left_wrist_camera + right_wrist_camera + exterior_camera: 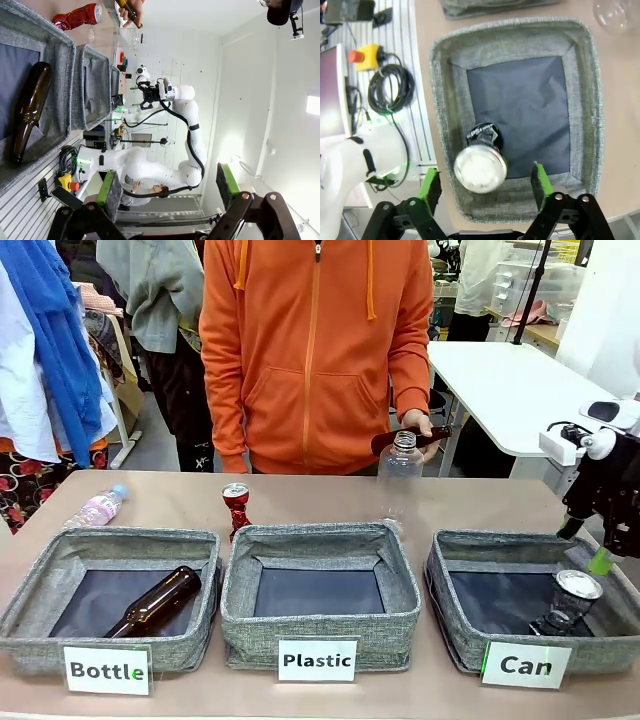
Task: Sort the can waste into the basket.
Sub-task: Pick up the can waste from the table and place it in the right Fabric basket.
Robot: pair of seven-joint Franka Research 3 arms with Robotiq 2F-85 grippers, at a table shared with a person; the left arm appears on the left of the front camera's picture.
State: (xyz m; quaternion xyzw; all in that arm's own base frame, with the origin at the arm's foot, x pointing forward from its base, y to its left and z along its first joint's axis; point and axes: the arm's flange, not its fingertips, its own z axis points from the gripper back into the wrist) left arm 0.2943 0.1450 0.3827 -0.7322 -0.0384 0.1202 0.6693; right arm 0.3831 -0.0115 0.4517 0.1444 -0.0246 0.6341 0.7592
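The grey basket point(452, 618) labelled "Can" stands at the front right. Inside it a dark can point(569, 601) with a silver top leans near the basket's right wall. My right gripper point(586, 546) hangs open just above it. In the right wrist view the dark can point(480, 167) sits between my green pads with a gap on each side, inside the basket point(440, 100). A crushed red can point(236, 506) stands on the table behind the gap between the left and middle baskets. My left gripper point(165, 187) is open and holds nothing; the red can point(77, 16) lies far beyond it.
The "Bottle" basket point(30, 610) holds a brown bottle point(155, 602). The "Plastic" basket point(240, 615) stands in the middle. A clear bottle point(400, 475) stands behind it, and another point(98, 507) lies far left. A person's hand point(420, 426) holds a brown bottle.
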